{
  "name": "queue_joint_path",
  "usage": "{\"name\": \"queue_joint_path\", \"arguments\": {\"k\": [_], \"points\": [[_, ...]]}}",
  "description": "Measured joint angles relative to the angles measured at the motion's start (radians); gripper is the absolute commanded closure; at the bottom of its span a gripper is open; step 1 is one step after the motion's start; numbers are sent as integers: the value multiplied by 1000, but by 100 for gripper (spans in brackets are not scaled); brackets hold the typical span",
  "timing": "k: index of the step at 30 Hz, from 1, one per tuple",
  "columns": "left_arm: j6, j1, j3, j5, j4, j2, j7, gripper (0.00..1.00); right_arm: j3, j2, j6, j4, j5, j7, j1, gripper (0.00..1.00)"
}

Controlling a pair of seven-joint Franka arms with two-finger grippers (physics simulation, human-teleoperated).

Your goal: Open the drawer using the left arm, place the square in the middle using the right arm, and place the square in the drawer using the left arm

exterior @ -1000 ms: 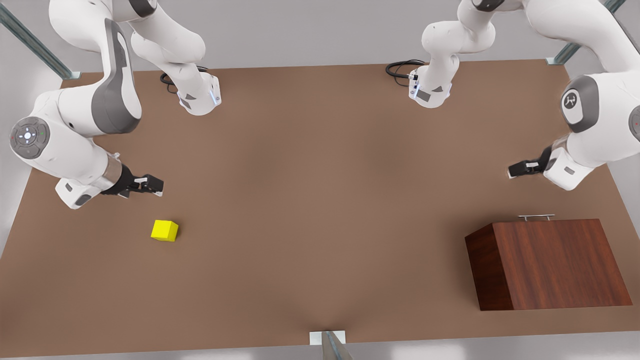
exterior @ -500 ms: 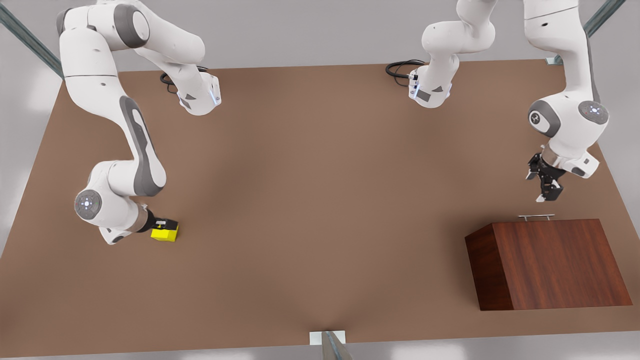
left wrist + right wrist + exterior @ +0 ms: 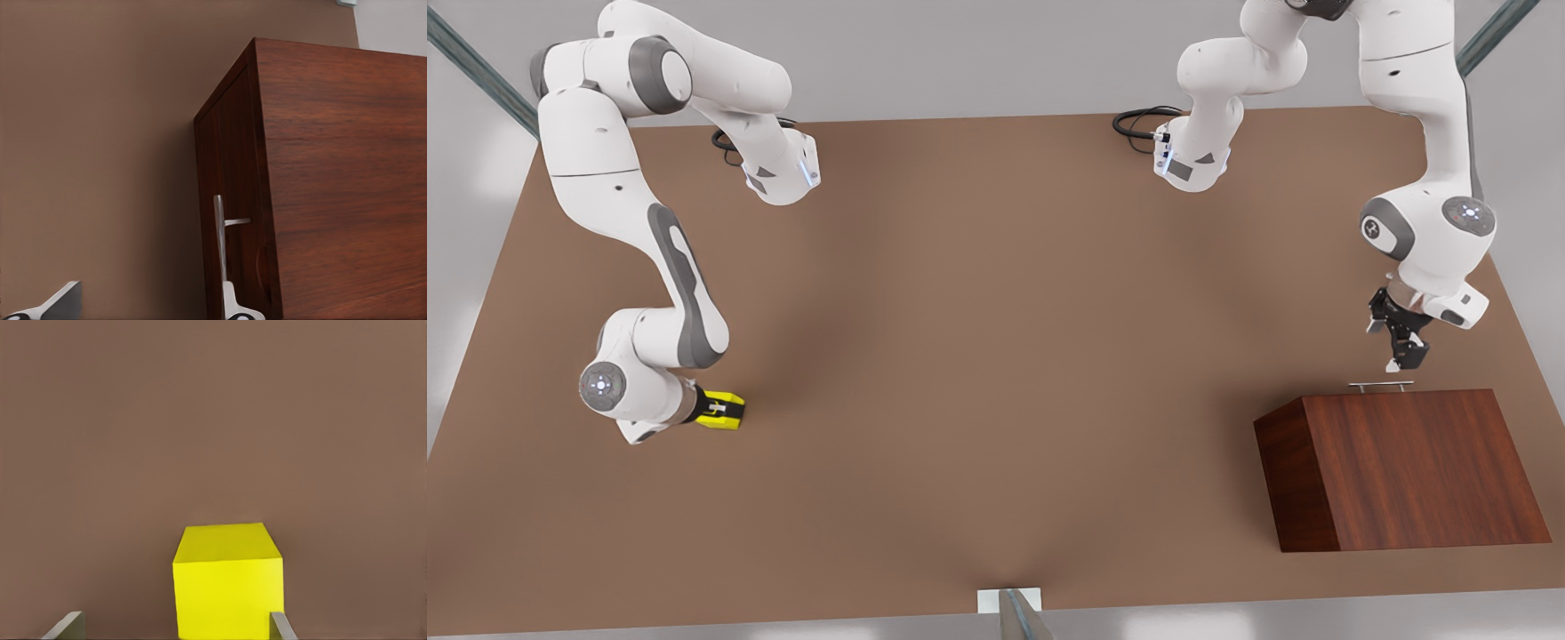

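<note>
Your left pincer, fingers apart, sits just at 12 o'clock of the drawer handle; the bar runs 9-to-3. Right pincer, apart, straddles the square.

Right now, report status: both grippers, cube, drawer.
Left gripper open, just above the drawer handle, not gripping. Right gripper open, straddling the yellow cube on the table. Drawer shut. Nothing in the way.
</note>
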Motion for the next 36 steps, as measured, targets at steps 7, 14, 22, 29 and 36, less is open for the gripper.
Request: {"name": "queue_joint_path", "arguments": {"k": [7,14,22,29,36], "points": [[19,0,0,2,26,51,0,0,-14,26,20,6,-31,-14,-12,0],[40,0,0,4,29,60,2,0,-14,42,27,3,-31,-30,-21,0],[86,-2,-2,5,46,104,3,0,-15,88,75,2,-33,-30,-20,0],[55,-4,-8,5,39,95,5,0,-14,93,82,-20,-33,-28,-19,6],[30,-3,-9,5,37,100,3,0,-14,87,83,-18,-35,-31,-20,62]]}}
